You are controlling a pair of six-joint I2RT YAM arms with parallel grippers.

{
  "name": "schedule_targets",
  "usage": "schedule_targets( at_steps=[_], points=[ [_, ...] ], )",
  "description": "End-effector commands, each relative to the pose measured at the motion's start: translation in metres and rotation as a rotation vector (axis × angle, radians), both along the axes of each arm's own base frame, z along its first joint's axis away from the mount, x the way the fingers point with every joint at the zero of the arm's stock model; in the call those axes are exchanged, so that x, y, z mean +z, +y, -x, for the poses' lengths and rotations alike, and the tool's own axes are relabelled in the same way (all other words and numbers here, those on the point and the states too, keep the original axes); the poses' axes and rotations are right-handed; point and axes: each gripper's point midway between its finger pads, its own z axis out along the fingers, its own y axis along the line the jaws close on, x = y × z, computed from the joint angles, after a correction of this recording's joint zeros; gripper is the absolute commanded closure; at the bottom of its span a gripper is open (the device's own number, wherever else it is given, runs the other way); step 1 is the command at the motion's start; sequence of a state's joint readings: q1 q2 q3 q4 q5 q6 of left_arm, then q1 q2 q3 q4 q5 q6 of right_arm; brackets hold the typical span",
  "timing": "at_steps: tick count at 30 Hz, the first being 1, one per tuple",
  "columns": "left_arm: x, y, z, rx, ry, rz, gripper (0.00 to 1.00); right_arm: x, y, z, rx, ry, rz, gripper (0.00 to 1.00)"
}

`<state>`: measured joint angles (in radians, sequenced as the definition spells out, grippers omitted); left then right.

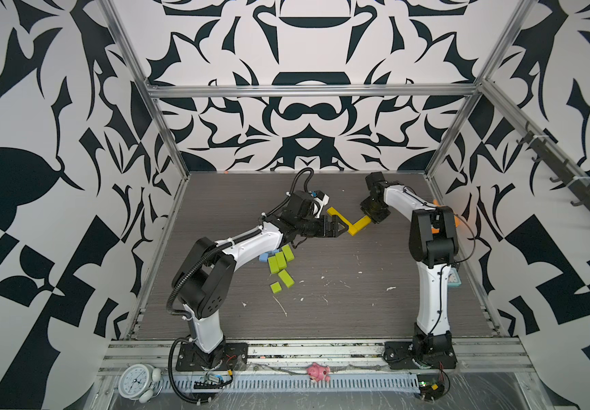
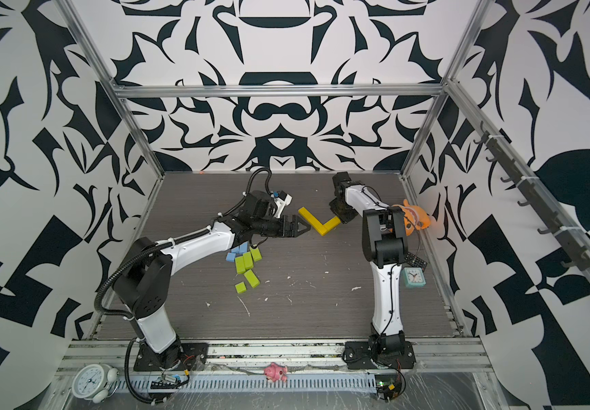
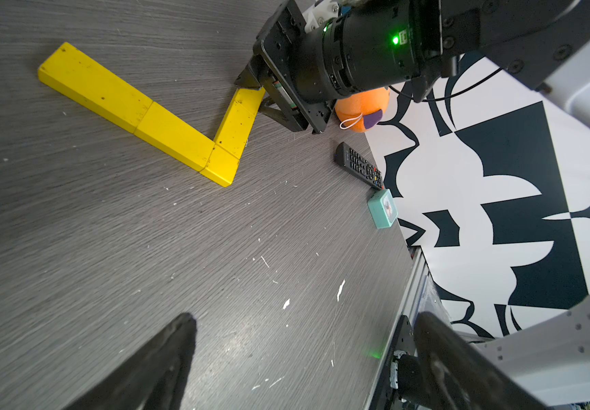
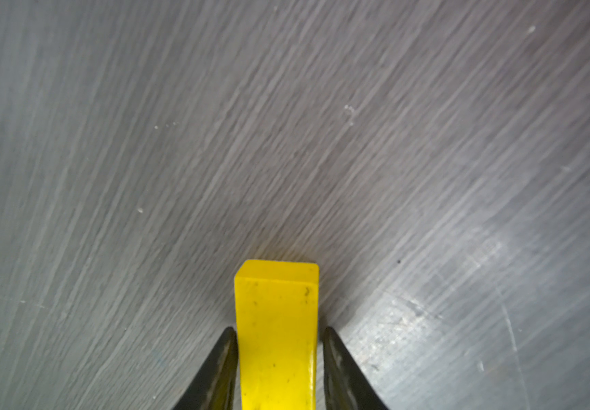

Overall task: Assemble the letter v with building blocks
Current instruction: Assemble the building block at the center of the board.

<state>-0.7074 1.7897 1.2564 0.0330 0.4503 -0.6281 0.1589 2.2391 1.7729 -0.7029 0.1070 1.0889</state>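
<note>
Left jaws gape near the yellow blocks (image 3: 173, 136); right jaws straddle the end block (image 4: 275, 337), grip unclear

Yellow blocks (image 3: 137, 110), lime green blocks (image 2: 247, 261), light blue blocks (image 2: 231, 256); the table (image 2: 322, 305) is grey wood-grain.

Yellow blocks (image 1: 358, 227) form a flat V; green and blue blocks (image 1: 279, 261) cluster nearby.

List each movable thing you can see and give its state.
yellow blocks: flat on the table, touching, laid in a V.
right gripper: jaws straddle the V's end block; grip unclear.
left gripper: open, empty.
lime green blocks: loose cluster, lying flat.
light blue blocks: partly hidden under the left arm.
</note>
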Motion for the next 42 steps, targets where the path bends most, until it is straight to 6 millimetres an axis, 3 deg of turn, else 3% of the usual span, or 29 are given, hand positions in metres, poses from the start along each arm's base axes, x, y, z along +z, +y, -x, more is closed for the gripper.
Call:
schedule_targets(
  at_steps=[1,18,20,23,25,29,34,38,42],
  points=[
    [0.006,-0.003,0.002,-0.021,-0.015,0.009,0.01,0.025,0.002,0.000,0.012,-0.039,-0.002,0.57],
    [0.003,-0.004,0.002,-0.026,-0.009,0.004,0.01,0.050,0.005,-0.012,0.071,-0.118,0.001,0.24],
    [0.001,-0.004,0.002,-0.026,-0.006,-0.002,0.01,0.058,0.006,-0.014,0.089,-0.136,0.004,0.19],
    [-0.004,-0.003,0.000,-0.019,-0.005,-0.023,0.01,0.077,0.005,-0.014,0.120,-0.174,0.018,0.01],
    [-0.009,0.002,-0.004,0.003,-0.015,-0.068,0.01,0.095,0.003,-0.012,0.150,-0.209,0.037,0.01],
    [-0.023,0.034,-0.025,0.138,-0.035,-0.248,0.01,0.138,0.007,-0.004,0.292,-0.309,0.069,0.01],
    [-0.043,0.100,-0.036,0.349,-0.035,-0.529,0.01,0.175,0.015,0.023,0.500,-0.372,0.105,0.01],
    [-0.055,0.151,-0.026,0.384,-0.028,-0.808,0.01,0.188,0.016,0.058,0.623,-0.374,0.142,0.01],
    [-0.063,0.171,-0.004,0.338,0.023,-0.905,0.01,0.193,0.033,0.089,0.766,-0.385,0.242,0.01]
  ],
)
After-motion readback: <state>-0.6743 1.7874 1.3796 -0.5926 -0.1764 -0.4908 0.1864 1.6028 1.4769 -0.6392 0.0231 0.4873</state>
